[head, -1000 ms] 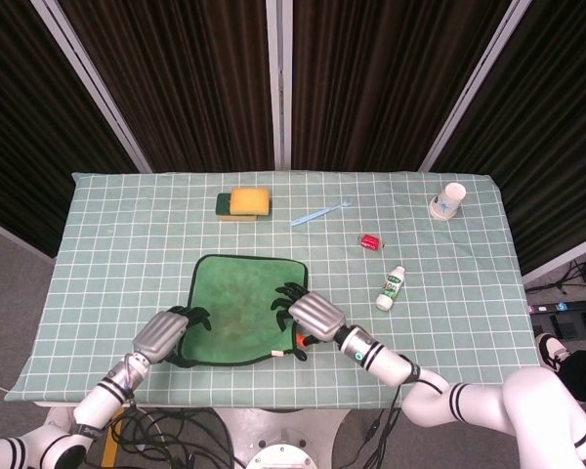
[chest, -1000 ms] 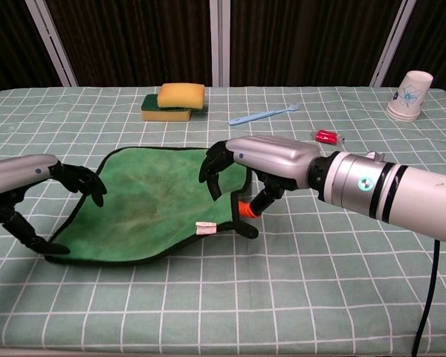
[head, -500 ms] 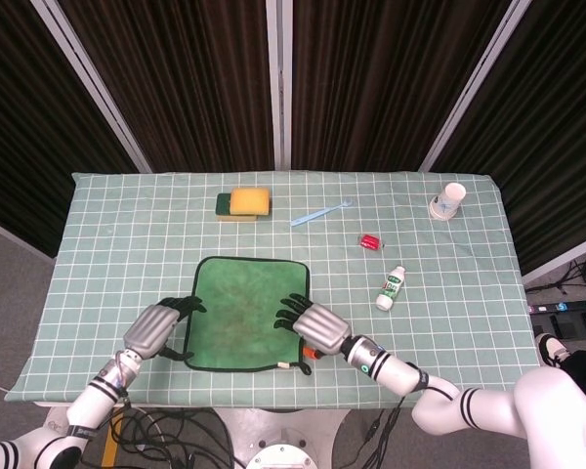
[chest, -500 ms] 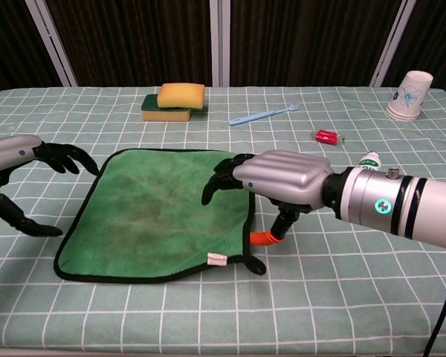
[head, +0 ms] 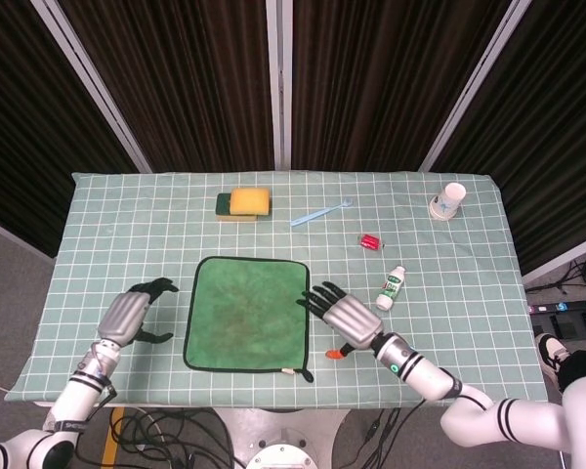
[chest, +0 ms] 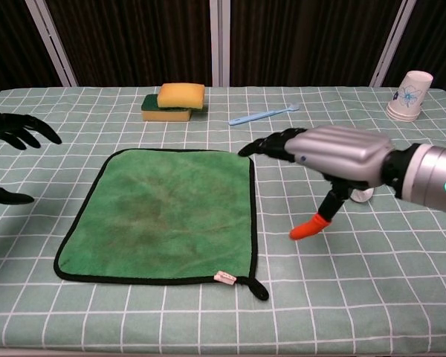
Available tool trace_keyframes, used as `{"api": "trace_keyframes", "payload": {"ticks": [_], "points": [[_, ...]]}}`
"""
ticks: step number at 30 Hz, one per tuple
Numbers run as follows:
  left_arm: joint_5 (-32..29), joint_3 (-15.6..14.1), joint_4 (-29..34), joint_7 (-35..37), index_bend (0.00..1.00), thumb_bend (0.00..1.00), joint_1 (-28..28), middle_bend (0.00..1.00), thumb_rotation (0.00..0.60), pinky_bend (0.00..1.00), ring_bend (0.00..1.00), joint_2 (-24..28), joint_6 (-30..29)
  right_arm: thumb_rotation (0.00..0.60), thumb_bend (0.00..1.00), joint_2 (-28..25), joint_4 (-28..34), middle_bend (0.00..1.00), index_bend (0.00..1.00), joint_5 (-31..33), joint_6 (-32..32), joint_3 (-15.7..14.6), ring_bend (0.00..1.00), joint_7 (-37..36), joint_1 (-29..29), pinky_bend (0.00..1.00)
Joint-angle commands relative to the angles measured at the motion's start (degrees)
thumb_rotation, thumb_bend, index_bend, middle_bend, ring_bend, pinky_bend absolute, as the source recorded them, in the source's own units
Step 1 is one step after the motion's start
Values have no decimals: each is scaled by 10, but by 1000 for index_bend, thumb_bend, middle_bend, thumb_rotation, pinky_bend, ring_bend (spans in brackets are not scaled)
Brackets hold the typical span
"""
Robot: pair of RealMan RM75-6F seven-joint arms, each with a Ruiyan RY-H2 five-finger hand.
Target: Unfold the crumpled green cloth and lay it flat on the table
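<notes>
- The green square microfibre cloth with black stitched edging [head: 247, 313] [chest: 161, 215] lies spread open and flat on the checked tablecloth — no folds show.
- Its surface is slightly mottled, darker toward the middle.
- A small white tag and a black hanging loop sit at its near right corner, the loop resting on the table just past the edge.

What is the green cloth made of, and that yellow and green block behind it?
The green cloth looks like soft microfibre or terry: matte, fuzzy, with a stitched black edge and a small white tag at one corner. The yellow and green block looks like a kitchen sponge: a yellow foam layer, dull and porous-looking, on a darker green scouring pad. Touch would settle it; the pictures only suggest it.
</notes>
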State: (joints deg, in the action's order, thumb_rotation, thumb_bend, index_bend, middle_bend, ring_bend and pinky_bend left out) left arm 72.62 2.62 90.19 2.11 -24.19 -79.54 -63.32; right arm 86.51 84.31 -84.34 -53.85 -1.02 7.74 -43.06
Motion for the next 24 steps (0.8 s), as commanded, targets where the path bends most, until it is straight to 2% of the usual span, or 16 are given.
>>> {"api": "trace_keyframes", "payload": {"ticks": [1,5,9,16,24], "points": [[-34,17,-16,-10,311,71,22,279,600,225,242,2,-30,600,25,-32,23,6,11,42,-53,11,0,10,48,0],[-65,27,-32,-40,311,96,45,278,600,225,242,4,-67,600,84,-64,37,20,38,76,-103,19,0,10,93,0],[-64,29,-33,-63,311,96,71,278,600,225,242,14,-118,600,88,-108,52,44,74,94,-155,20,0,0,140,0],[-17,-6,13,-109,312,96,123,273,600,217,242,48,-194,600,89,-179,60,50,82,85,-223,4,0,-78,222,0],[32,-38,81,-137,312,95,164,269,600,216,242,79,-240,600,88,-206,56,50,82,58,-290,-10,0,-118,291,0]]}}
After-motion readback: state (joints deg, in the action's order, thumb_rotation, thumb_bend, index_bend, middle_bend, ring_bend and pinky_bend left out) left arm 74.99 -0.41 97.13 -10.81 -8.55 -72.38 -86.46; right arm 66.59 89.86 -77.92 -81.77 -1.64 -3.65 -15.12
